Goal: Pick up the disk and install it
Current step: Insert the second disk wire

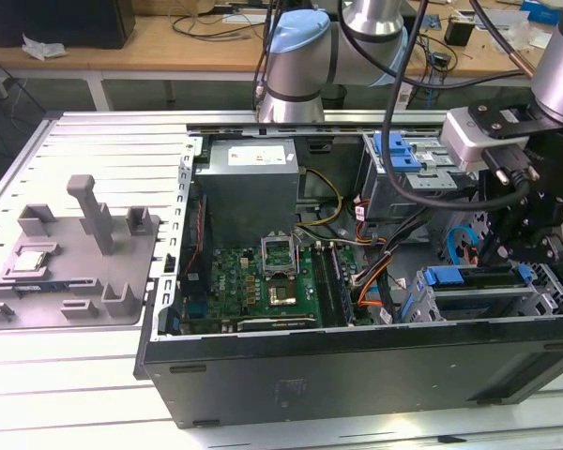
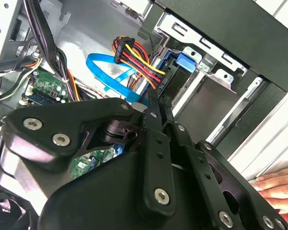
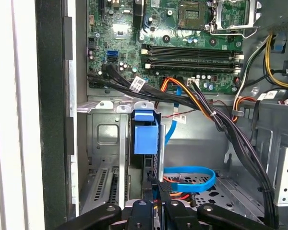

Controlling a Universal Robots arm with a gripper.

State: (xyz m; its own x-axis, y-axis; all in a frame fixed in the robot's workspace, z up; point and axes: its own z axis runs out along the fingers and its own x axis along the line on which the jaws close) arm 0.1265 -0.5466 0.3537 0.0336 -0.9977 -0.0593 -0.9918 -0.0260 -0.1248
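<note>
The disk stands on edge in the metal drive cage at the front corner of the open computer case, on the exterior view's right. Its blue bracket end shows between the cage plates in the first wrist view. My gripper reaches down onto it from above. The two black fingers lie close together on the disk's thin edge. In the second wrist view my gripper ends at the dark blue bracket, beside a bundle of red, yellow and black power wires.
The green motherboard lies in the case's middle, with black cable bundles and a light blue data cable near the cage. More blue latches sit at the back. A grey fixture rests on the exterior view's left. A hand lies outside the case.
</note>
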